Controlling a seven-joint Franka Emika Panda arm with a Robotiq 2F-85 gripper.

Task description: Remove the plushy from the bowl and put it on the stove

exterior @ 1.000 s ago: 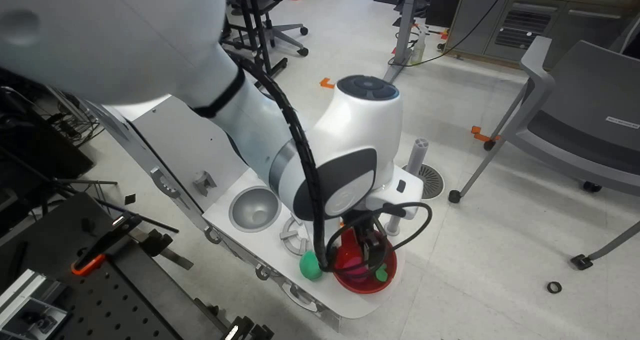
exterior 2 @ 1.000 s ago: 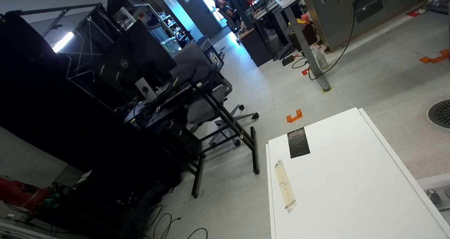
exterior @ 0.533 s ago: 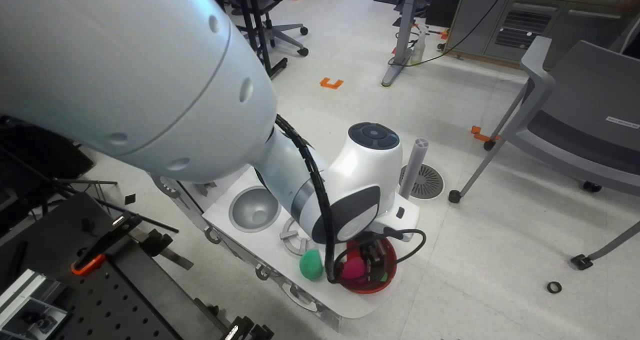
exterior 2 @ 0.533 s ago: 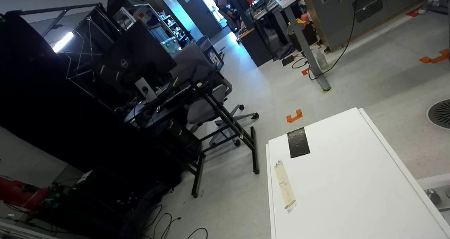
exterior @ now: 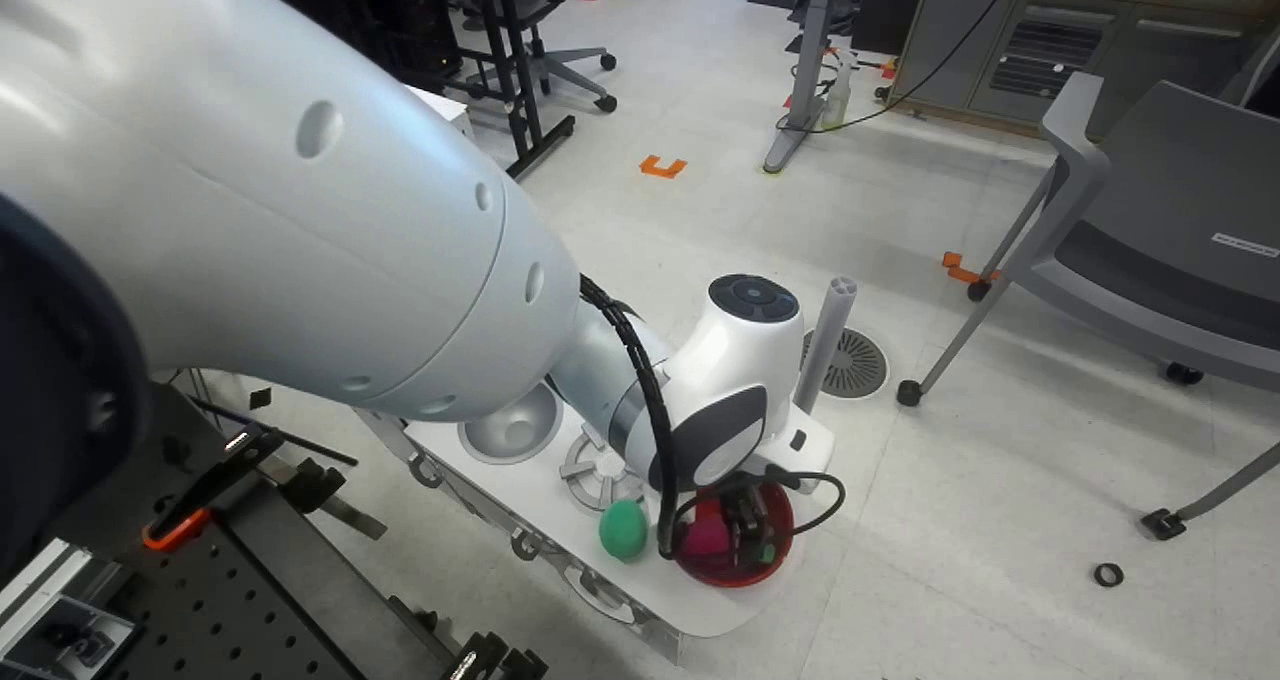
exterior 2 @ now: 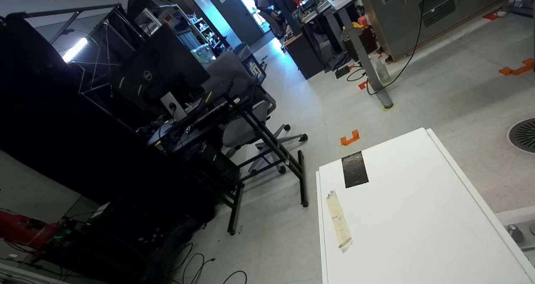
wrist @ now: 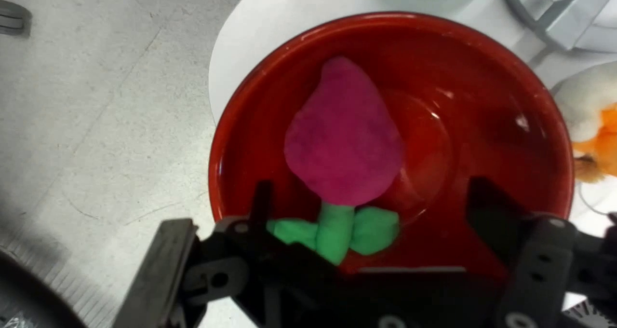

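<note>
One white arm (exterior: 400,230) has dipped lower over the red bowl (wrist: 462,67) within the last second, its pincer (wrist: 371,188) spread apart, gripping nothing. The plushy (wrist: 343,140), pink and green, lies inside the bowl, so grasping seems next; carrying it to the stove (wrist: 571,19) remains. On the white table (exterior: 702,610) are a round green object (exterior: 623,530) and grey sink (exterior: 510,435); beyond, pale floor (exterior: 980,580) and a grey chair (exterior: 1180,190).

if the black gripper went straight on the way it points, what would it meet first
Probably the soft plushy (magenta teardrop body, green leaves) in the round glossy red bowl, seen between the jaws of the open black gripper. Depth is unclear: the jaws might straddle it and touch the bowl first.
</note>
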